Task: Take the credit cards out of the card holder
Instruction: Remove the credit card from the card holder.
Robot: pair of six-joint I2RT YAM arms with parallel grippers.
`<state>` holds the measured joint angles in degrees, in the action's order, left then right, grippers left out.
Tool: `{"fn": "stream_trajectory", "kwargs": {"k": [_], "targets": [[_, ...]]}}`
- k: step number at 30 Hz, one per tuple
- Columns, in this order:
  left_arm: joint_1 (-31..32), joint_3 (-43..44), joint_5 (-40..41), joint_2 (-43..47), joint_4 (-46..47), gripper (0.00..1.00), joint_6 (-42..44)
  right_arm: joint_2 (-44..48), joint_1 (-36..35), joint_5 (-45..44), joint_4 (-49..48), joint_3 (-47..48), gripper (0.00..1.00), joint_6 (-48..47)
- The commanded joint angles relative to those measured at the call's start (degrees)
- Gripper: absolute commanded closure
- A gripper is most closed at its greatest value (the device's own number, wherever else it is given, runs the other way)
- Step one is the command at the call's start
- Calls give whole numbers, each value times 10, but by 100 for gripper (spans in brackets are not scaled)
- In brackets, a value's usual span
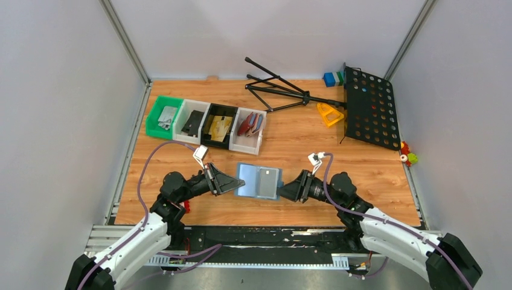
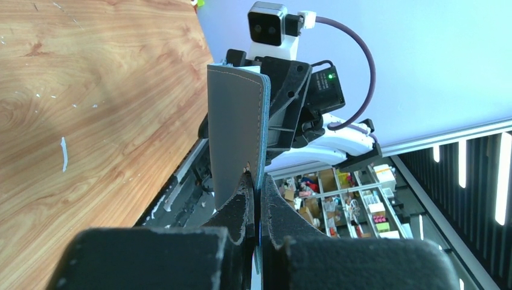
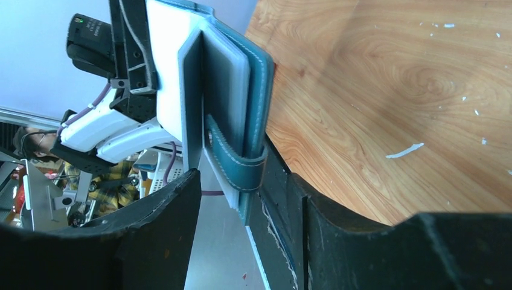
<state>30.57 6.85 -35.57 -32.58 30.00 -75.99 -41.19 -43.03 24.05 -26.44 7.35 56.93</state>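
Left tool [image 2: 256,200] is clamped on card holder [image 1: 250,179], bracing it open; right tool [image 1: 281,190] is set part-open astride opposite edge.

The left gripper [image 2: 256,194] pinches the lower edge of the card holder [image 2: 235,133], its fingers pressed together. The holder stands upright, edge-on, above the fingertips. Just behind it are the right arm [image 2: 302,103] and its camera [image 2: 268,23]. The wooden table [image 2: 90,109] lies left of the fingers.

Wooden table [image 1: 290,148], row of four bins [image 1: 208,125], folded black music stand [image 1: 369,109], yellow frame [image 1: 329,113]
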Motion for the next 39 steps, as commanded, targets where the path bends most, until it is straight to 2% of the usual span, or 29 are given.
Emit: {"fn": "stream_trajectory", "kwargs": {"k": [1,6,11,16,20,24,28,32,33,35,36,39], "targets": [[-2,11,-11,-5,52,100,-12,-39,1,23,-69,28,45,-3],[-2,9,-9,-11,59,100,-13,-93,-3,46,-100,55,45,-7],[9,6,3,-17,52,100,1,-129,-16,58,-117,75,39,-4],[29,8,19,-32,51,100,15,-142,-22,53,-60,105,55,-13],[41,11,28,-45,54,100,24,-138,-37,42,27,142,67,-31],[57,13,51,-53,28,100,52,-132,-52,1,161,199,82,-68],[96,30,96,-69,-18,99,111,-156,-71,-67,323,267,86,-125],[136,88,123,-120,-101,94,199,-194,-81,-116,410,307,90,-155],[143,97,124,-146,-103,92,211,-205,-84,-131,432,318,91,-159],[153,102,119,-184,-83,81,223,-224,-90,-167,477,341,94,-168],[157,101,115,-204,-65,69,227,-236,-92,-188,503,352,96,-173],[162,95,101,-257,-22,47,237,-270,-94,-235,588,389,98,-187]]}}
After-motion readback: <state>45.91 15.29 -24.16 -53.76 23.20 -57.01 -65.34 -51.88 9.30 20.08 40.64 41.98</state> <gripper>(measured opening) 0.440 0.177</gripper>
